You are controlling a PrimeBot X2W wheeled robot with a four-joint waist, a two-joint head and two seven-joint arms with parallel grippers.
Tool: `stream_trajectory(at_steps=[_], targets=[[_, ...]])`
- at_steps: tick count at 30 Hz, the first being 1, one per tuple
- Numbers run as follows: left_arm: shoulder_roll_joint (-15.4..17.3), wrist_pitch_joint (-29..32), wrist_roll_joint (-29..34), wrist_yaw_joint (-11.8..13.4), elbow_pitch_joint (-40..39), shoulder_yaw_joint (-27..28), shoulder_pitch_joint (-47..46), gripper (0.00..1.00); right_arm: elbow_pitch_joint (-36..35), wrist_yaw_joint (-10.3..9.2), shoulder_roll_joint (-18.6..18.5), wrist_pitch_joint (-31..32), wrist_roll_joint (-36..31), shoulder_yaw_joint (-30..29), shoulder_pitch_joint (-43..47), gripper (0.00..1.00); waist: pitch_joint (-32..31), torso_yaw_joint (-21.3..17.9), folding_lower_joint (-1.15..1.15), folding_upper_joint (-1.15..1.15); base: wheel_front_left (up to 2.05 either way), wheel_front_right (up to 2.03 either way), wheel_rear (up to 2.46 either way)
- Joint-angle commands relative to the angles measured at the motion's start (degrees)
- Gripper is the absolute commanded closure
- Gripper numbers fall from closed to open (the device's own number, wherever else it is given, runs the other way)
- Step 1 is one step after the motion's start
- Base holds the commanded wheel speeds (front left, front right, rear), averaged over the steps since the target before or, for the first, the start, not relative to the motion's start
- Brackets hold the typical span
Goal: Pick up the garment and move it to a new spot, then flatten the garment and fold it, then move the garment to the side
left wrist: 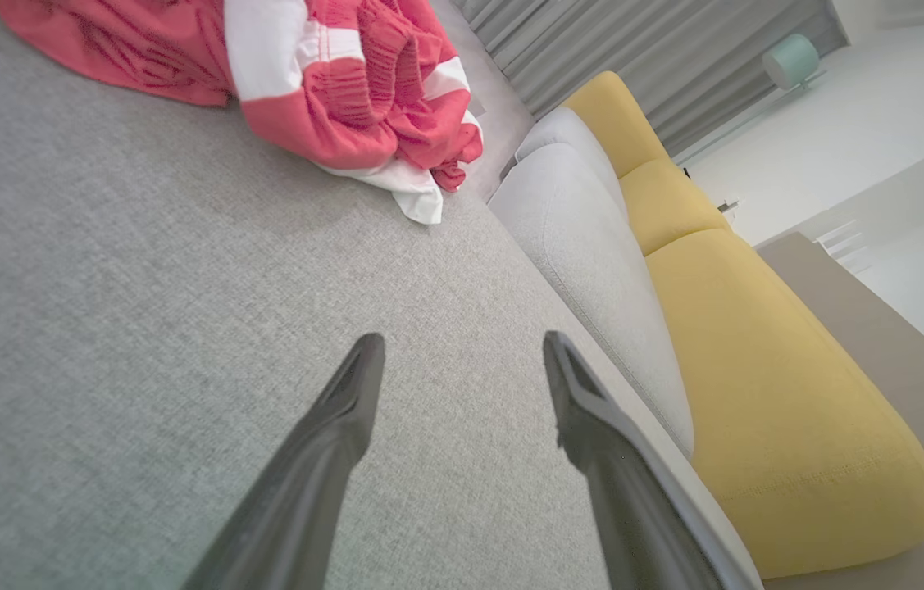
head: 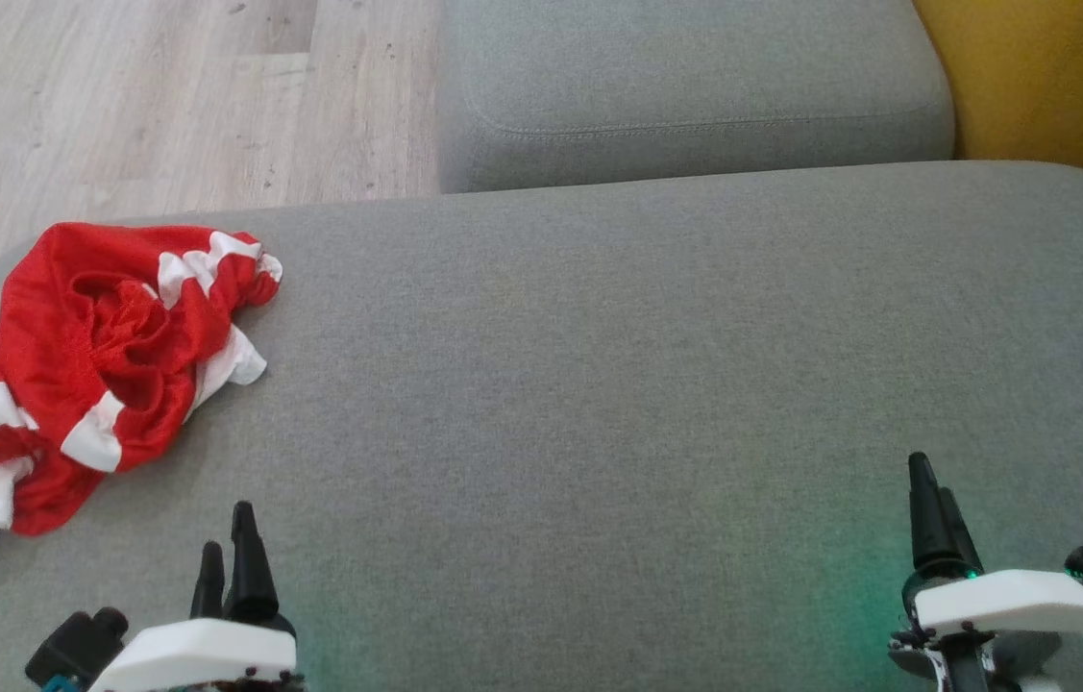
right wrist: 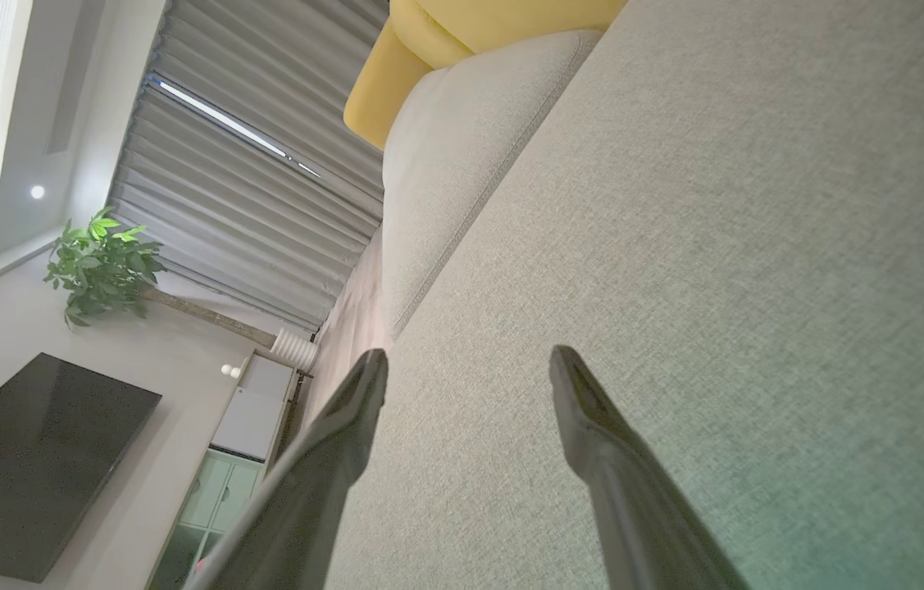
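Grey cushion [head: 656, 384] is viewed from above by head cam, angled fwd and down. Both wrist cams are held low and close over it, tilted. Red garment [head: 109, 356] is shared by head and left wrist views.

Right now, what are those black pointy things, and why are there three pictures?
They belong to a robot with two arms. Each arm ends in a tool with two long dark fingers for grabbing. One picture comes from a camera on the robot's head, looking down at a grey sofa cushion. There you see the left tool and the right tool. The other two pictures come from cameras on each wrist, looking along the fingers. Both tools are open and hold nothing. A crumpled red and white garment lies on the cushion, ahead of the left tool, with bare cushion between them. The robot is supposed to fold it.
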Motion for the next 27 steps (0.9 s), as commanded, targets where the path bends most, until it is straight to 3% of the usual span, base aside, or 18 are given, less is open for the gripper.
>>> stream_trajectory(at_steps=[1,27], targets=[[0.78,-0.86,1.82,0.12,-2.26,0.40,-1.76,0.00,-2.35,0.38,-0.55,-0.92,-1.81,0.99,-2.33,0.00,-0.03,0.03,0.00,0.00,0.00,0.00,0.00],[0.96,-5.23,19.33,1.52,-4.34,-3.06,-1.24,0.00,-3.87,0.58,-0.73,-5.31,-20.38,5.89,-2.09,0.00,-1.24,0.59,0.00,0.00,0.00,0.00,0.00]])
